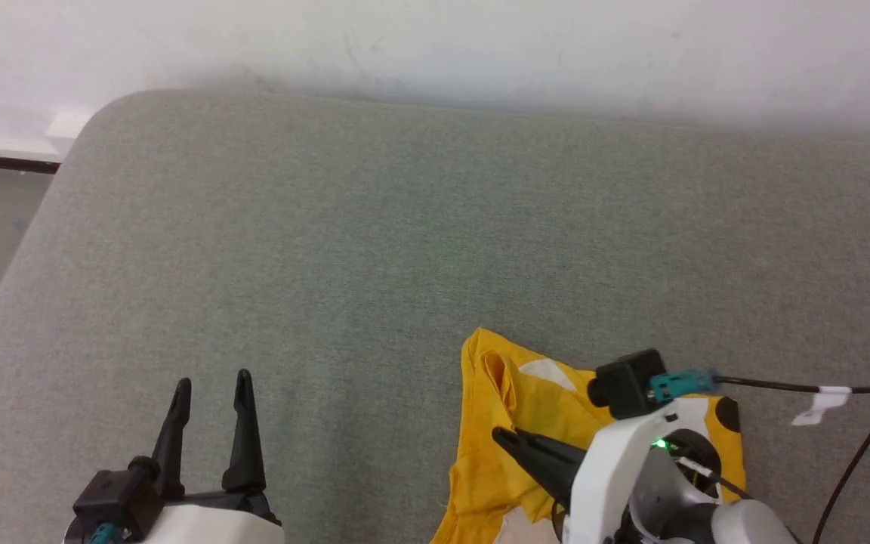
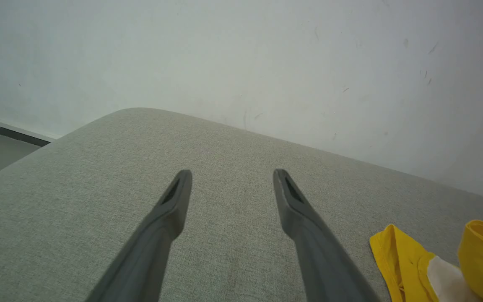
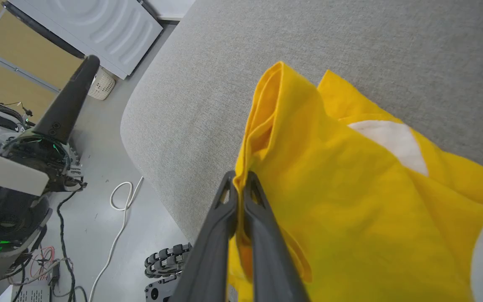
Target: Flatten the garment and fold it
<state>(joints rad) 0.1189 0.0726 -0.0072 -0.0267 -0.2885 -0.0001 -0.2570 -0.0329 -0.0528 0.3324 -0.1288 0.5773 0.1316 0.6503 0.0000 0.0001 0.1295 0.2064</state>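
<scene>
The bright yellow garment [image 1: 514, 423] lies bunched near the front right of the grey cushion [image 1: 374, 249], with a white patch [image 1: 547, 372] showing. My right gripper [image 1: 501, 436] lies over it, pointing left. In the right wrist view the right gripper [image 3: 239, 181] is shut on a yellow fold of the garment [image 3: 350, 201], its fingers pressed together around the cloth edge. My left gripper [image 1: 212, 381] hovers open over bare cushion at the front left, well apart from the cloth. The left wrist view shows the left gripper [image 2: 232, 175] spread wide, the garment [image 2: 405, 260] off at the lower right.
A white wall [image 1: 435, 45] runs behind the cushion. The cushion's rounded left corner [image 1: 103, 113] drops to grey floor. In the right wrist view the floor beside the cushion holds a white cable [image 3: 118, 218], a white appliance [image 3: 94, 29] and a small basket [image 3: 101, 84].
</scene>
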